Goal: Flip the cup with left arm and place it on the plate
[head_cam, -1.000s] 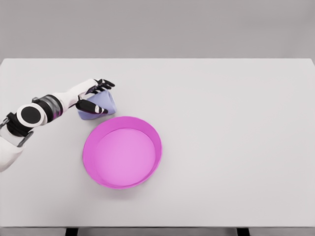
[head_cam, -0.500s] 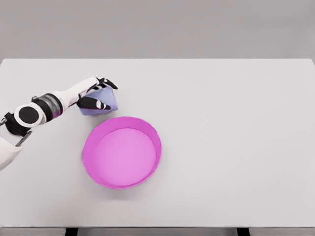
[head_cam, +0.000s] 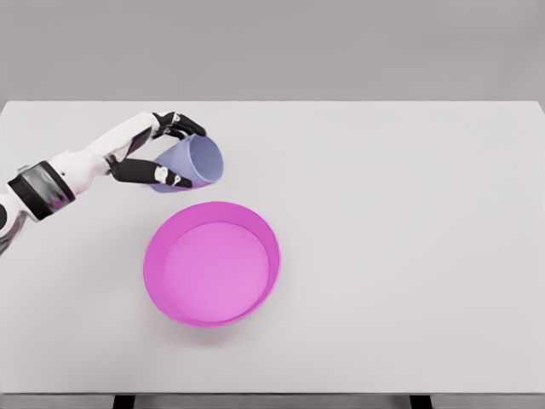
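Toward the left edge of the white tabletop (head_cam: 409, 213), one pink plate (head_cam: 211, 264) sits alone, nothing on it. Just beyond its far rim, the left hand (head_cam: 153, 153) grips one lavender cup (head_cam: 192, 164), fingers above, thumb below. The cup is tipped sideways, its mouth facing right, toward the camera.

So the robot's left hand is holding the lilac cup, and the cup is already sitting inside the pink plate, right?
Not quite. The left hand does hold the lilac cup, but the cup is not inside the pink plate. The head view shows it tilted on its side in the hand, its open mouth facing right, beyond the plate's far rim.
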{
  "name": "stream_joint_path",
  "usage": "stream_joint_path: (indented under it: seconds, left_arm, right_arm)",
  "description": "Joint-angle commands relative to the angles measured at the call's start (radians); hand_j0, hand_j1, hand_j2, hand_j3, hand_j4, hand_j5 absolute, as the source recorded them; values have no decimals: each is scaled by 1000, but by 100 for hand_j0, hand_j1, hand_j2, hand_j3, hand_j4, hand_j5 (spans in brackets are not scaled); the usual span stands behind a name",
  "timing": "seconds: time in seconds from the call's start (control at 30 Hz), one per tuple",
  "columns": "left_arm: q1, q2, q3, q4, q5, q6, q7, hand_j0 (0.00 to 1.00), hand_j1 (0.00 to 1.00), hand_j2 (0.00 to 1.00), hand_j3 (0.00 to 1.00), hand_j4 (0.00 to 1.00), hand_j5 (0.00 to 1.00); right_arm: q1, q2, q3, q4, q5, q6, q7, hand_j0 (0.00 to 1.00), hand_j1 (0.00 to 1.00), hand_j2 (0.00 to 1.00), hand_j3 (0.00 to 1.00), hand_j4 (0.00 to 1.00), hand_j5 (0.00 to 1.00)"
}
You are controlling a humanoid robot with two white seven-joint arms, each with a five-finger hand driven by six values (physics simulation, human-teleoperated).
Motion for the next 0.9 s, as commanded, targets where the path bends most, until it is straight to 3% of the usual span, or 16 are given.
stream_joint_path:
  seconds: [0.0,0.1,0.4,0.87]
  left_arm:
    - [2,21,21,-34,75,-96,-2,61,61,61,61,61,61]
    - [11,61,19,-53,163,-168,-2,61,61,61,61,61,61]
    - [123,44,7,-56,365,-409,-47,61,61,61,61,61,61]
    - [227,19,4,-56,376,-462,-68,61,61,61,61,61,61]
  right_arm:
    - [0,0,0,-1,1,-1,0,100,100,100,100,100,100]
    - [2,0,0,0,1,-1,0,100,100,100,100,100,100]
    - [0,0,0,-1,1,-1,0,100,100,100,100,100,100]
    - [2,0,0,0,1,-1,0,100,100,100,100,100,100]
